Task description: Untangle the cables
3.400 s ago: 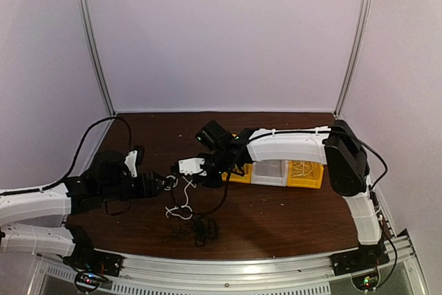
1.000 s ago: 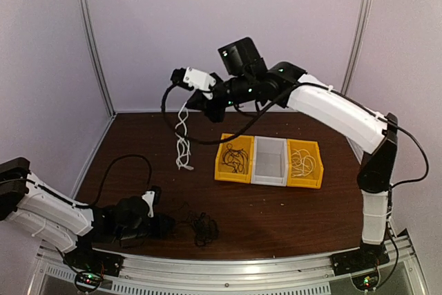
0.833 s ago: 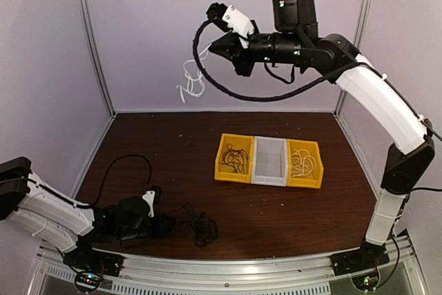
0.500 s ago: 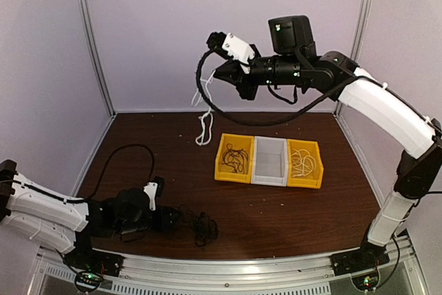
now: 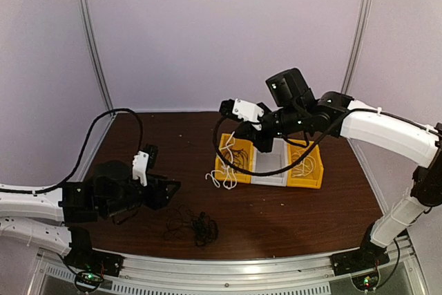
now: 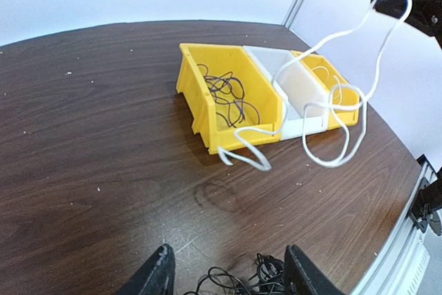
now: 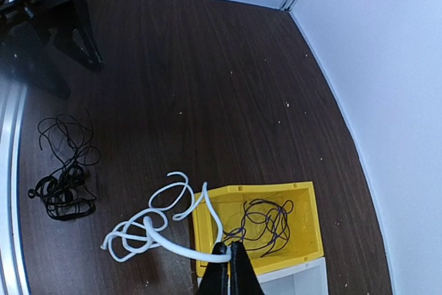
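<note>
A white cable point(image 5: 224, 173) dangles in loops from my right gripper point(image 5: 243, 131), which is shut on its upper end point(image 7: 230, 255). The loops point(image 7: 131, 229) hang beside the left wall of a yellow bin point(image 7: 307, 240) that holds thin dark cables. A black cable tangle point(image 5: 197, 226) lies on the table near the front edge. My left gripper point(image 5: 170, 187) hovers just left of it, open, nothing pinched. In the left wrist view the tangle point(image 6: 261, 276) lies low between the spread fingers point(image 6: 157, 276), and the white cable point(image 6: 331, 112) hangs beyond.
Three bins stand in a row at centre right: the left yellow bin point(image 5: 222, 164), a white middle bin point(image 5: 269, 170), and a right yellow bin point(image 5: 312, 179) with white cables. Metal frame posts point(image 5: 93, 46) rise at the back corners.
My right arm has swung down from high up, bringing the white cable to hang by the bins. My left gripper has closed a little and risen from the black tangle.
</note>
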You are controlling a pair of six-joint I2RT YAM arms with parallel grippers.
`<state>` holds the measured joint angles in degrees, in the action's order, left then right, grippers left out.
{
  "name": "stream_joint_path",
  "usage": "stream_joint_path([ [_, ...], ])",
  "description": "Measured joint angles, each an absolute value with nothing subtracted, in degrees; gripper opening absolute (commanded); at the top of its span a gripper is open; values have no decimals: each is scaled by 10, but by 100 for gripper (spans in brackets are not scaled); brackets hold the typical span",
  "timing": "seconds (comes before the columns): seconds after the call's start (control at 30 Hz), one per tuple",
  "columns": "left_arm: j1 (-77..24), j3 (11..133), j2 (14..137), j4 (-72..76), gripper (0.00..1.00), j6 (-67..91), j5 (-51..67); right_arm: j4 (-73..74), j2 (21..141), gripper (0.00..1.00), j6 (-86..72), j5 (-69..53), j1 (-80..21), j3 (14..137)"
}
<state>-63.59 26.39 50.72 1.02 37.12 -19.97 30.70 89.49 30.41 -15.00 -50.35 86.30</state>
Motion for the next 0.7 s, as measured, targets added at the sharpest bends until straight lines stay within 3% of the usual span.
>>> stream_joint_path([
  [0.2,-636,308,593,32,47,313,-163,283,843,0,284,-168,-468,739],
  [0.5,-636,417,830,121,54,269,-65,216,828,0,257,-250,-390,581],
  [0.7,-639,426,932,221,52,294,3,190,840,0,242,-292,-368,562],
])
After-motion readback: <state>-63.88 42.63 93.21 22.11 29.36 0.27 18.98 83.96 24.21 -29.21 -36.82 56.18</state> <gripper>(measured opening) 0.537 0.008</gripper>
